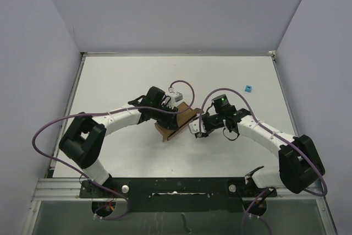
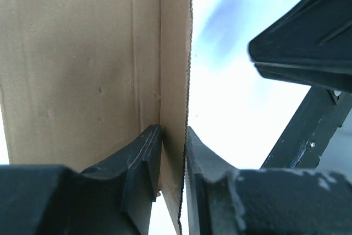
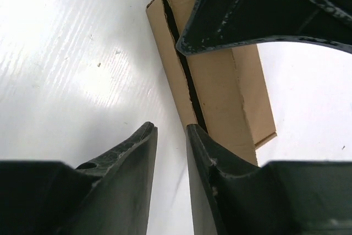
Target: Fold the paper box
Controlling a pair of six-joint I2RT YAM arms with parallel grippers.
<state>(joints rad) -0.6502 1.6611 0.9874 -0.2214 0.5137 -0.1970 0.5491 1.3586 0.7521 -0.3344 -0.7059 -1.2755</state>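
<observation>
The paper box [image 1: 177,123] is a small brown carton lying mid-table between the two arms. My left gripper [image 1: 169,115] reaches onto it from the left. In the left wrist view the gripper [image 2: 174,136] is shut on an upright cardboard panel [image 2: 82,64], one finger on each face. My right gripper [image 1: 197,127] sits at the box's right end. In the right wrist view the gripper [image 3: 170,129] is open by a narrow gap with only table between the fingers. Its right fingertip [image 3: 193,133] is close to the box's near edge [image 3: 220,92]. A dark slit runs along the carton.
A tiny blue cube [image 1: 248,88] lies on the white table [image 1: 121,81] at the back right. Grey walls enclose the table on three sides. The left gripper's dark finger [image 3: 247,20] overhangs the box, and the right arm's dark body [image 2: 308,37] stands close by.
</observation>
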